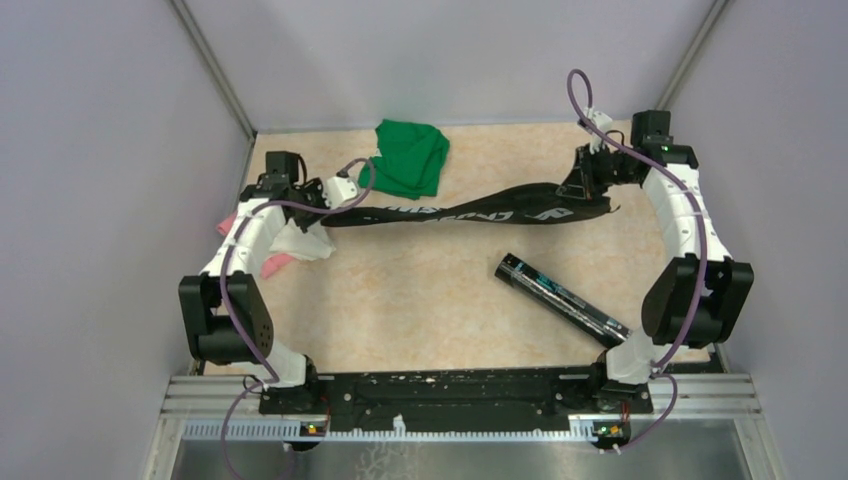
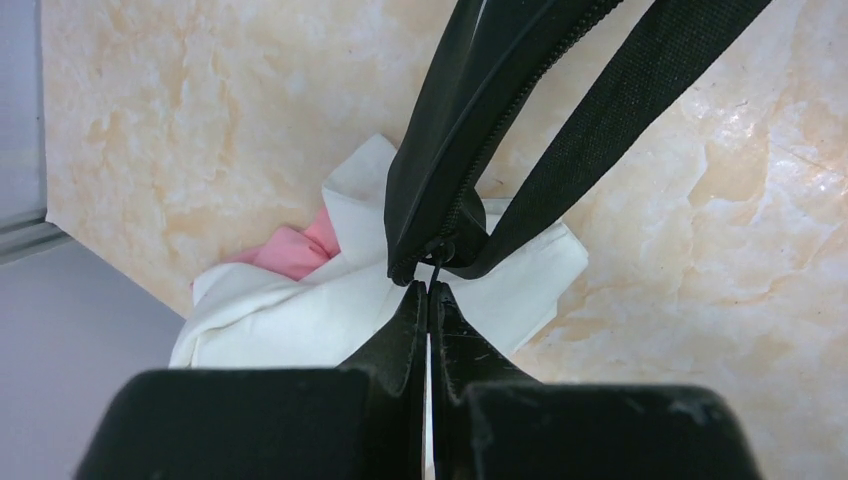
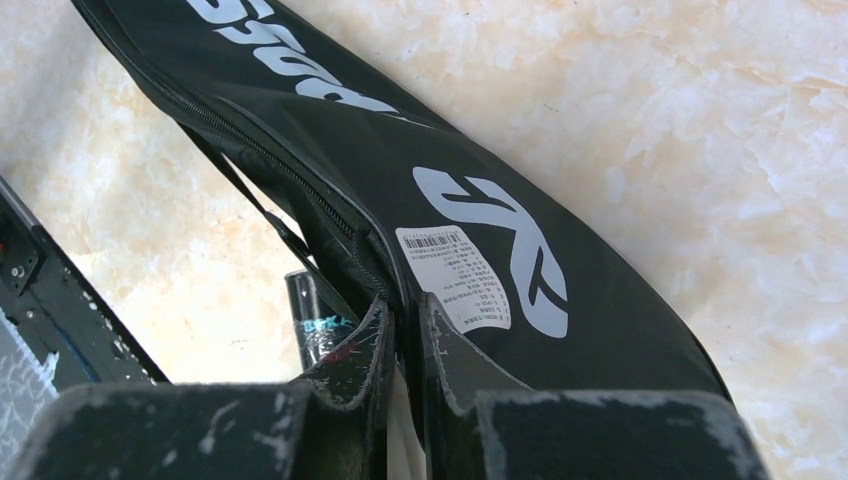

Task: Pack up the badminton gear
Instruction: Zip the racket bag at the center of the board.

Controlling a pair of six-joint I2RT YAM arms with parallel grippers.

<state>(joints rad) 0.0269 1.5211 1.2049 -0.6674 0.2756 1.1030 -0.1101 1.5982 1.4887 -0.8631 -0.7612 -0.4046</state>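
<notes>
Firstly, from above: racket bag (image 1: 470, 212) stretched sideways over the far half of the table (image 1: 420, 300), white lettering facing up, one end at the left gripper (image 1: 325, 195), the other end at the right gripper (image 1: 590, 185). Apart from it, nearer to the arm bases on the right side: black tube (image 1: 562, 297), lying slanted. Just behind the bag, close to the back wall: green cloth (image 1: 410, 158). Under the left arm: white cloth (image 1: 300, 240) and pink cloth (image 1: 272, 266), touching each other.

Next, from the left wrist: both fingers (image 2: 400, 330) pressed fully together, pinching the thin zip pull (image 2: 437, 265) at the very tip of the bag. Running off to the upper right: black strap (image 2: 620, 110). Directly below the tip, the white cloth, with the pink one peeking out behind it.

Lastly, from the right wrist: both fingers (image 3: 355, 350) almost closed, only a narrow slit between, clamped on the edge of the bag just beside a white barcode label (image 3: 460, 275). Left of the fingers, on the table, a short part of the tube visible.
</notes>
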